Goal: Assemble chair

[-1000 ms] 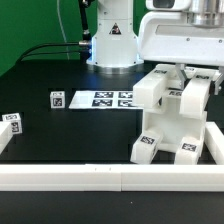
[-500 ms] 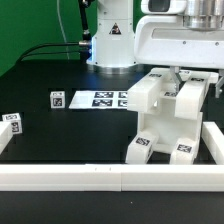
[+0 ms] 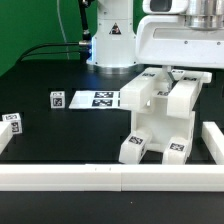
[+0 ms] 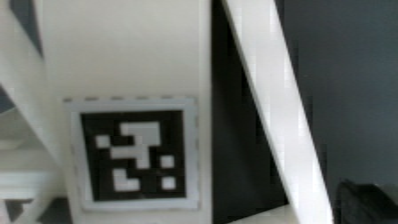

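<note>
The hand (image 3: 176,68) hangs right over the top of the chair (image 3: 160,115). Its fingertips stand apart at the chair's upper bars and are not clamped on anything. My wrist view is filled by the chair at very close range. It shows one black-and-white tag (image 4: 134,150) on a flat white face and a slanting white bar (image 4: 276,110) beside it, with dark worktop showing in the gap beyond.

In the exterior view the chair rests on its lower ends on the black worktop (image 3: 60,140), toward the exterior view's right and in front of the arm base (image 3: 110,45). I count two foot tags (image 3: 133,148) on its near lower ends.

The closest thing to a container is the white rail (image 3: 100,178) along the front edge, with a side rail (image 3: 213,140) running back at the exterior view's right. The chair stands inside that corner, near both; I cannot tell if it touches either.

Farther out, the marker board (image 3: 112,98) lies flat by the arm base, carrying four tags. Just beside it, on the exterior view's left, sits a small tagged block (image 3: 57,99). A second tagged piece (image 3: 10,122) lies at the far edge on the same side, well apart from the chair. That makes two loose pieces. A green wall (image 3: 30,25) stands behind the worktop.
</note>
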Controlling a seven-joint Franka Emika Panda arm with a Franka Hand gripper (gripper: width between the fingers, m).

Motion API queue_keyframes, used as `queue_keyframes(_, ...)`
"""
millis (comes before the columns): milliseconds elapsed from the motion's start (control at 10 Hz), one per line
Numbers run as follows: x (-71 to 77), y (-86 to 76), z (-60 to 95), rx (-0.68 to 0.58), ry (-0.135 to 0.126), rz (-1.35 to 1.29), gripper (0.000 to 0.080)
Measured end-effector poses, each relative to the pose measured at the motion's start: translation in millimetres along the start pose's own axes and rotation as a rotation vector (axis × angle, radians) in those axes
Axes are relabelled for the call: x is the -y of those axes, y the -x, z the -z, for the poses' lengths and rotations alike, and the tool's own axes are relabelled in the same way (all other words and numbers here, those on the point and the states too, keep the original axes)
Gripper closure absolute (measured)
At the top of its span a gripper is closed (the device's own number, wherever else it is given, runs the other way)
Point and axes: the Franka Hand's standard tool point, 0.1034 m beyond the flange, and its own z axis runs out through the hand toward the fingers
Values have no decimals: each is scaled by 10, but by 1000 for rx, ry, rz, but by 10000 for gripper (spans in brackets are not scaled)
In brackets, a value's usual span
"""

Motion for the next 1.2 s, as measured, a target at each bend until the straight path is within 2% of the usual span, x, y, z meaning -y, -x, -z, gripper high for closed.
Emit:
queue_keyframes(1000, -80, -48, 23, -3, -1, 11, 151)
queue_keyframes(1200, -84, -121, -3, -34, -8, 9, 151)
